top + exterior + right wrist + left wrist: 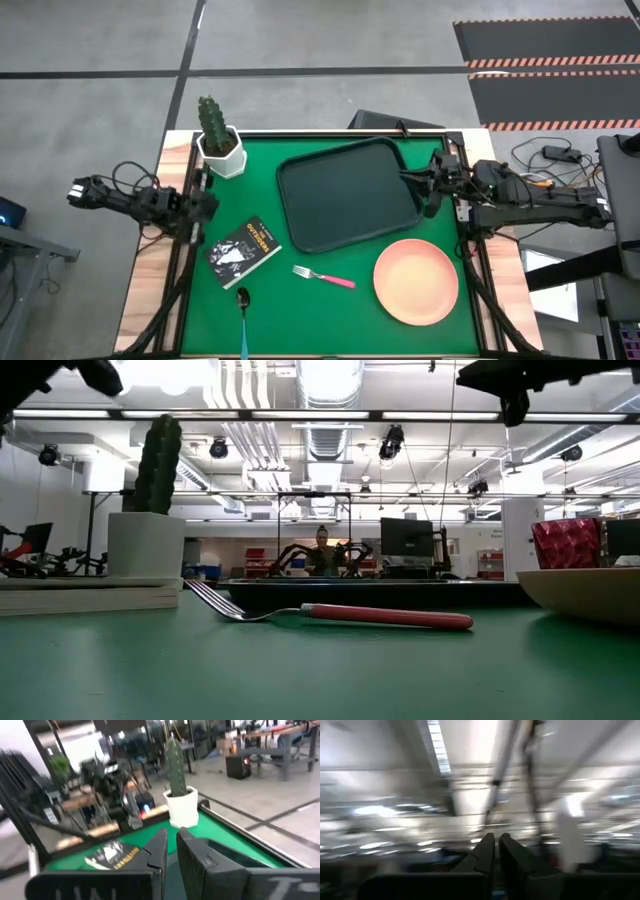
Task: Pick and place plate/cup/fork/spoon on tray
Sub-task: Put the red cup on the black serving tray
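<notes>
The dark tray lies at the table's middle, far side. The peach plate lies flat at the near right. The pink-handled fork lies between the plate and the book. The blue-handled spoon lies at the near edge. The dark red cup shows only in the low view, behind the plate's rim. My right gripper hovers shut and empty over the tray's right rim; its wrist view looks across the table. My left gripper is shut and empty at the table's left edge, pointing upward.
A white pot with a cactus stands at the far left corner. A small black book lies left of the fork. Green mat shows between the tray and the fork. Cables and a frame run along the table's right side.
</notes>
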